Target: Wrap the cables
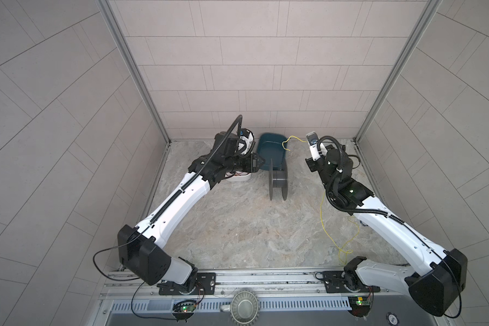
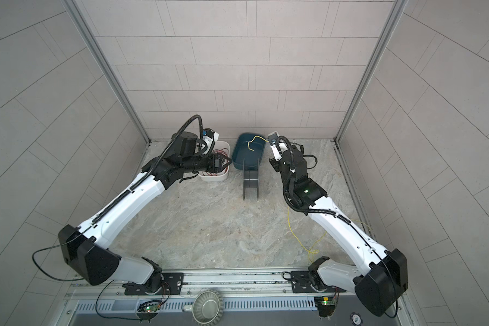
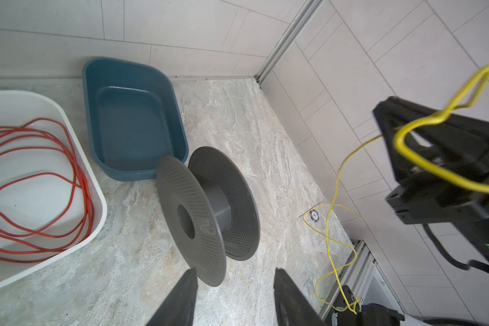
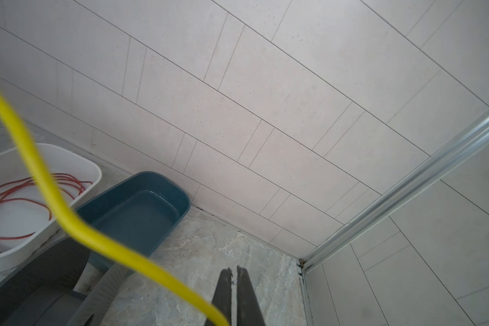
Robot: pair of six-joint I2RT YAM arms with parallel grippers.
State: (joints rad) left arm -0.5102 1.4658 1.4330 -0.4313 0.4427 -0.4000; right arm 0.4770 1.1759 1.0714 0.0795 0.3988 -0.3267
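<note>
1. The yellow cable (image 4: pixel 38 169) is clamped in the closed right gripper (image 4: pixel 233 272), raised near the blue tray (image 3: pixel 133 118), its remainder trailed onto the desk (image 3: pixel 280 141).
2. The left gripper (image 3: pixel 236 272) is held half-open, empty, near the grey spool (image 3: pixel 206 214).

The cables (image 4: pixel 96 237) are yellow wire with a smooth, shiny plastic skin. The red wire (image 3: pixel 85 197) looks the same. The spool (image 3: pixel 175 183) is dull grey plastic, dotted with tiny holes. The blue tub (image 3: pixel 130 127) and the white tub (image 3: pixel 34 158) are smooth plastic with a soft shine. The table (image 3: pixel 237 113) looks like streaky stone. The walls (image 1: pixel 237 70) are dull; the corner post (image 4: pixel 407 185) is shiny metal.
</note>
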